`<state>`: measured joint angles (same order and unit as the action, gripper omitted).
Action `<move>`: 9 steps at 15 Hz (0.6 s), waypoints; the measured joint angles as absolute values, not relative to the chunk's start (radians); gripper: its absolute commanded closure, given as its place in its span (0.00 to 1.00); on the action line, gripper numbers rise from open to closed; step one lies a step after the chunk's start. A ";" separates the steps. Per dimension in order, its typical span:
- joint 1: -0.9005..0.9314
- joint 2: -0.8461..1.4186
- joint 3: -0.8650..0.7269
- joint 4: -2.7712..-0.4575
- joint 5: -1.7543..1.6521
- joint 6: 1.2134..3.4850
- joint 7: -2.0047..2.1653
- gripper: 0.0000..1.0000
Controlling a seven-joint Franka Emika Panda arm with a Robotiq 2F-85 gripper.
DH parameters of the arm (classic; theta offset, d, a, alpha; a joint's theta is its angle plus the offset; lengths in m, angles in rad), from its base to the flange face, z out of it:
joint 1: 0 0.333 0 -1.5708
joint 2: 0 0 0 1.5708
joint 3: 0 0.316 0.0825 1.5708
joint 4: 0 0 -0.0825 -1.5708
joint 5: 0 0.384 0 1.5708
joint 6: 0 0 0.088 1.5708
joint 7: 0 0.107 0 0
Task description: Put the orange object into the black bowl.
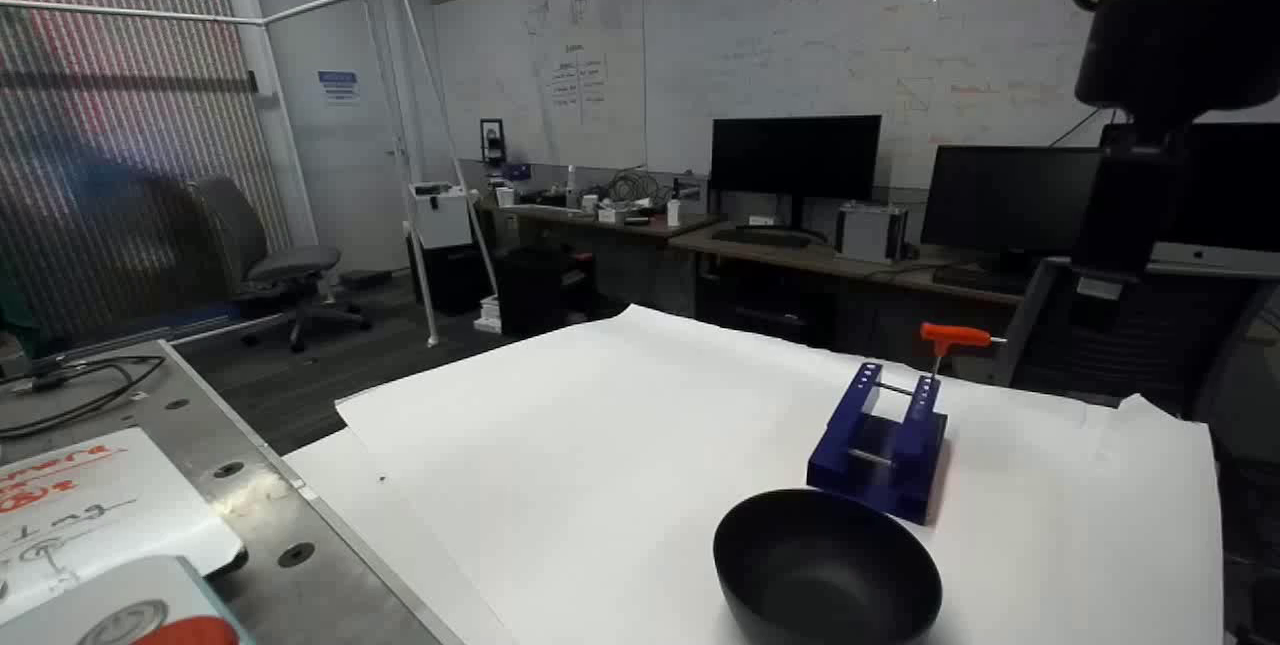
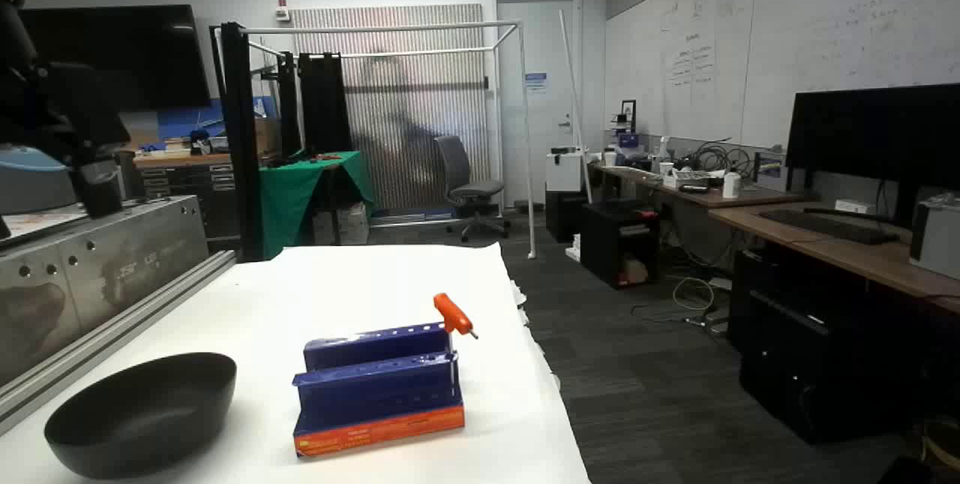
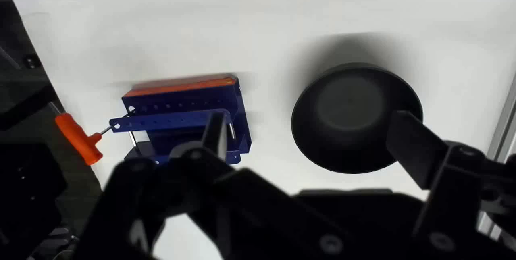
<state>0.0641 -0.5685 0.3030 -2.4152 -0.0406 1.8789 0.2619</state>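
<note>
I have the gripper [image 3: 312, 139] spread wide, pinching nothing, well above the white paper [image 2: 337, 281]. Nearest below stands the matte-black bowl [image 3: 350, 102], upright and without contents. Beyond it sits the dark blue hex-key stand [image 2: 379, 386]; at its far end the orange T-handle hex key [image 1: 955, 339] stands near upright, shaft seated in holes, handle crosswise on top. I judge the step in hand to be the approach. Align over the handle, rotate to close across its narrow width, and grip the orange body, not the bare metal end. Lift along the shaft until the tip leaves the holes; an early sideways pull could drag the stand. Traverse at height and release low over the bowl. Farthest back is the whiteboard [image 1: 690, 75].
</note>
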 measured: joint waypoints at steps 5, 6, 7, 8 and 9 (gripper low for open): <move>0.064 -0.576 0.303 -2.397 -0.041 1.879 0.262 0.00; 0.064 -0.576 0.303 -2.397 -0.041 1.879 0.262 0.00; 0.064 -0.576 0.303 -2.397 -0.041 1.879 0.262 0.00; 0.064 -0.576 0.303 -2.397 -0.041 1.879 0.262 0.00; 0.064 -0.576 0.303 -2.397 -0.041 1.879 0.262 0.00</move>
<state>0.0641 -0.5758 0.3030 -2.3966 -0.0406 1.8792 0.2619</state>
